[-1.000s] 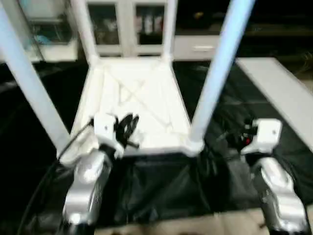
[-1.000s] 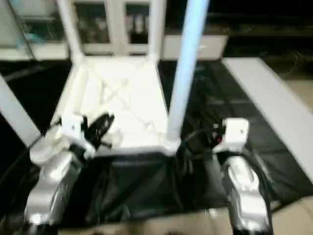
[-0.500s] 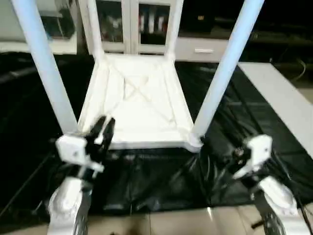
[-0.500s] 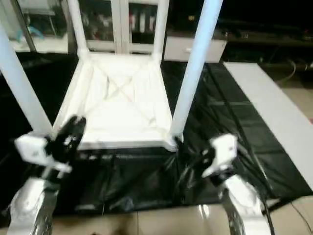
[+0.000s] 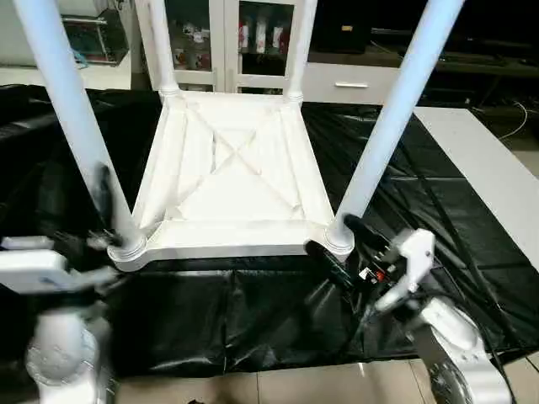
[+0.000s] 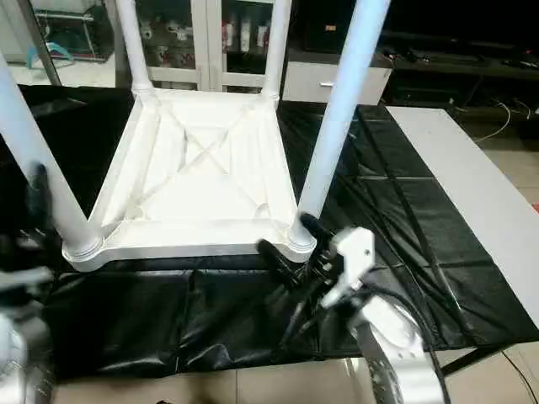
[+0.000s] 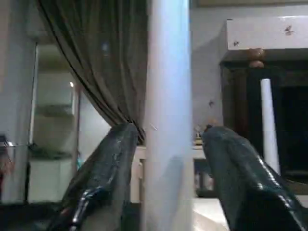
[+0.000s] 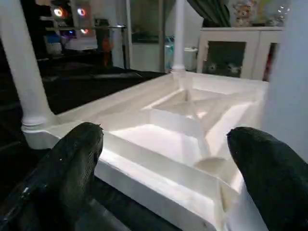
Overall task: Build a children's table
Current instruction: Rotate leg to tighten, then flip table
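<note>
Black sheeting [image 5: 253,320] covers the work table, on which the tabletop [image 5: 232,181] is laid upside down, ribbed underside up, with four legs standing in its corner sockets. The near-left leg [image 5: 72,118] is straddled by the left gripper [image 7: 166,159], whose fingers [image 7: 103,168] are spread on either side of the tube without clamping it. The right gripper [image 5: 337,244] is held wide open and empty at the near-right corner, just beside the base of the near-right leg [image 5: 383,126].

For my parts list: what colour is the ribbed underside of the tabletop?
White, seen best in the left eye view: the tabletop lies upside down on black sheeting.
</note>
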